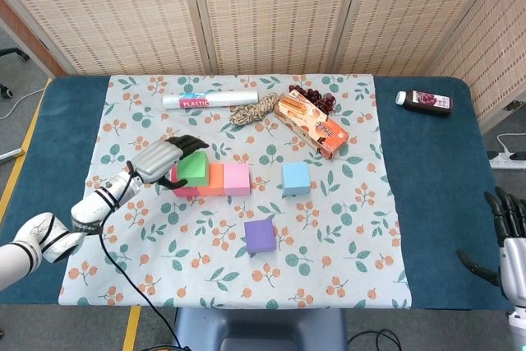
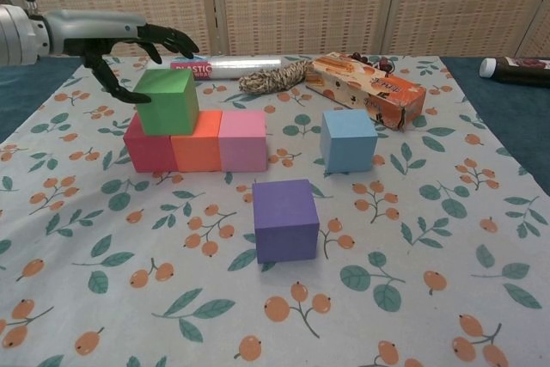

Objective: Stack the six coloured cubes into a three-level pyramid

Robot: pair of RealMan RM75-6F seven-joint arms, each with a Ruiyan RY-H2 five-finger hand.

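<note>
Floral tablecloth [image 1: 345, 228]: left robot hand [image 2: 129, 49] spread wide beside green cube [image 2: 168, 100]; right robot hand [image 1: 505, 232] open too

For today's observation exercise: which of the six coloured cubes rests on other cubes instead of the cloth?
The green cube: it sits atop the red cube and orange cube; the others lie on the cloth.

1. The left arm reaches in from the lower left of the head view, forearm angled up and to the right across the table.
2. The left hand [image 1: 160, 162] is held level, palm down, its dark fingers [image 2: 163, 38] spread apart and extended forward, thumb hanging below; it holds nothing.
3. The right hand [image 1: 508, 240] stands at the lower right edge, fingers upright and apart, empty.
</note>
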